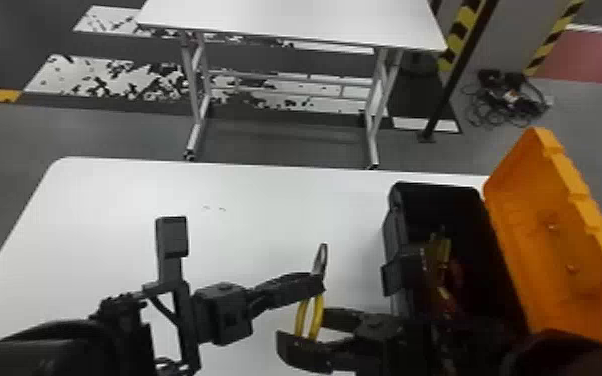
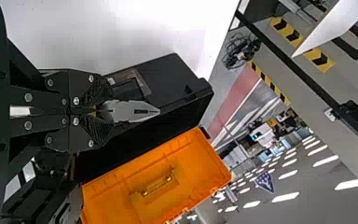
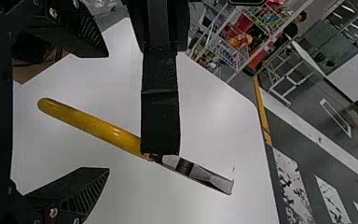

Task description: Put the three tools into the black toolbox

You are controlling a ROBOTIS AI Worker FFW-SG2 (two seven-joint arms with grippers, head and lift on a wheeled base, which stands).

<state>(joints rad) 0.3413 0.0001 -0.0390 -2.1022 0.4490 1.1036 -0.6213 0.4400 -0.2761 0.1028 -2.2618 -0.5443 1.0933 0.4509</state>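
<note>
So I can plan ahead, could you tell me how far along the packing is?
Yellow and red items, probably tools, already lie in the black toolbox, count unclear. The left hand grips yellow-handled pliers, the right hand open around their handles. They remain to pack.

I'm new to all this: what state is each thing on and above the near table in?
Toolbox: open, on the table.
Orange lid: swung open.
Yellow-handled pliers: held, outside the toolbox.
Left gripper: closed on the pliers.
Right gripper: open, fingers either side of the handles.
Yellow and red items: inside the toolbox; exact count unclear.
</note>
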